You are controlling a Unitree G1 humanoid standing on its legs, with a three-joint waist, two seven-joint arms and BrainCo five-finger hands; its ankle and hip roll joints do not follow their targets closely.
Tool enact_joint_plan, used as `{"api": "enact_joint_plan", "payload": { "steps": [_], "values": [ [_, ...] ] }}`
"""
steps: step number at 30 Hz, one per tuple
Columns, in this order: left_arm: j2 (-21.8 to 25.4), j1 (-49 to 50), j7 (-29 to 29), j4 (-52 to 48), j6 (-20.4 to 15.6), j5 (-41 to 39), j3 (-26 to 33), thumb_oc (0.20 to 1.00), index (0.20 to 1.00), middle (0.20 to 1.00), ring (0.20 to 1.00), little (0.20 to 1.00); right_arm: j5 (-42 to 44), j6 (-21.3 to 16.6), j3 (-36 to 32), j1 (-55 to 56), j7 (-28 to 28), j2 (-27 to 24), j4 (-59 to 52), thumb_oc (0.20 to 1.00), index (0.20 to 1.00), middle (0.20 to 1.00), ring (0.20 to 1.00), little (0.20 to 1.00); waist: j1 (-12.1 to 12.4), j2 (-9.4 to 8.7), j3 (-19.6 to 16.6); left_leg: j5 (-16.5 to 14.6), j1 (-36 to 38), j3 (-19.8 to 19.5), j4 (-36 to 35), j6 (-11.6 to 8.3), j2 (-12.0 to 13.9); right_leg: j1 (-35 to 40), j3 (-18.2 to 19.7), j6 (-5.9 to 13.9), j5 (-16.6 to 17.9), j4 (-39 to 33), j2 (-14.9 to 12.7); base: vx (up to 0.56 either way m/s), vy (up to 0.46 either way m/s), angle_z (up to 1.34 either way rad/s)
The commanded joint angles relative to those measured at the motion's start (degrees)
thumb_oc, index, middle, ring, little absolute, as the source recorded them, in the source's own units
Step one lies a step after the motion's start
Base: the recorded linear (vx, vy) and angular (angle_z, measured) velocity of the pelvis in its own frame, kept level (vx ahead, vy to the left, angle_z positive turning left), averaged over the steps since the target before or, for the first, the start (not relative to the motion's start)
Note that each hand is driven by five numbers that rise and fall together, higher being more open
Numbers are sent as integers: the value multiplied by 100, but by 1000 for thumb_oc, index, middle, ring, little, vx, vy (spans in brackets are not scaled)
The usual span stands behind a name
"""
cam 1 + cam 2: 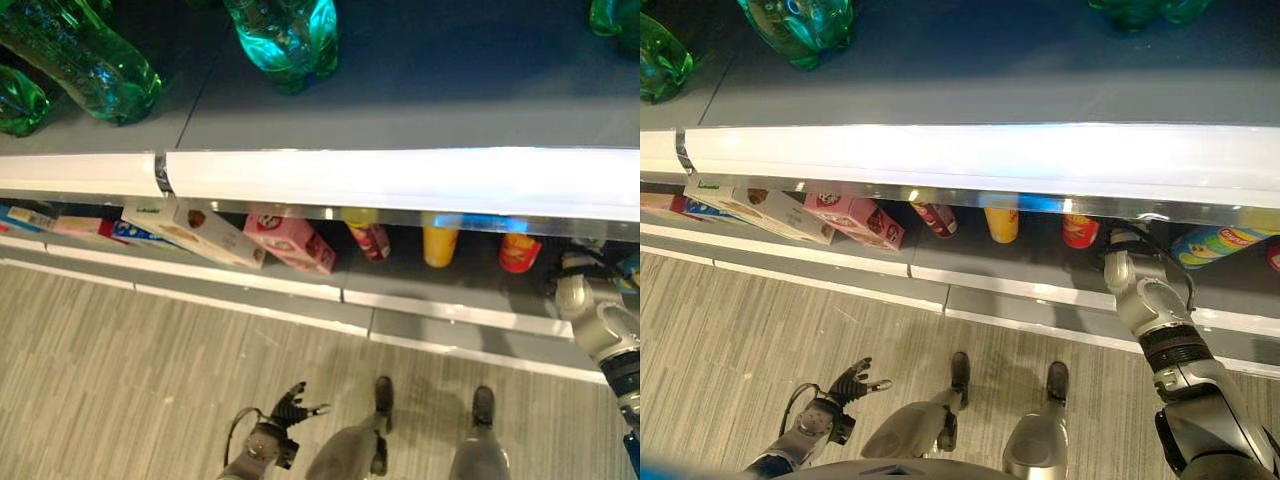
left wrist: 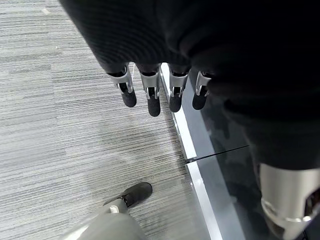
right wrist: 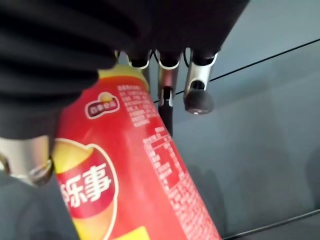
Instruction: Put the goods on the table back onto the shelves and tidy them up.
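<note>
My right hand reaches under the white shelf rail into the lower shelf. There it is shut on a red chip can with a yellow top. The thumb lies on one side of the can and the fingers on the other. From above, the same red can stands just left of that hand. My left hand hangs low over the floor with its fingers straight and spread, holding nothing.
Left of the red can, the lower shelf holds a yellow can, a tilted dark red can, a pink box and a pale box. A green and yellow can lies to the right. Green bottles stand on the upper shelf.
</note>
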Motion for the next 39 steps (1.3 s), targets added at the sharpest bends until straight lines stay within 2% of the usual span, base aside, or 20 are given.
{"api": "enact_joint_plan", "payload": {
  "steps": [1, 11, 39],
  "values": [
    [165, -235, 115, 176, -157, 125, 19, 1000, 1000, 1000, 1000, 1000, 95, -91, -38, -254, -260, 19, -9, 200, 200, 200, 200, 200, 145, -242, -237, -582, 411, 431, 43, -213, 54, -622, 619, 193, 244, 361, -343, 0, 0, 0],
    [174, -243, 140, 115, -153, 157, -32, 1000, 1000, 1000, 1000, 1000, 204, -72, -187, -142, -394, -71, 118, 200, 200, 200, 200, 200, 90, -228, -218, -555, 346, 434, 35, -251, 87, -663, 545, 187, 255, 374, -341, 0, 0, 0],
    [272, -200, 150, -34, -145, 283, 63, 1000, 1000, 1000, 1000, 1000, 182, -28, -347, 188, -459, 20, 82, 200, 200, 200, 200, 200, -5, -322, -193, -605, 384, 593, 35, -263, 126, -730, 628, 200, 304, 386, -335, 0, 0, 0]
  ]
}}
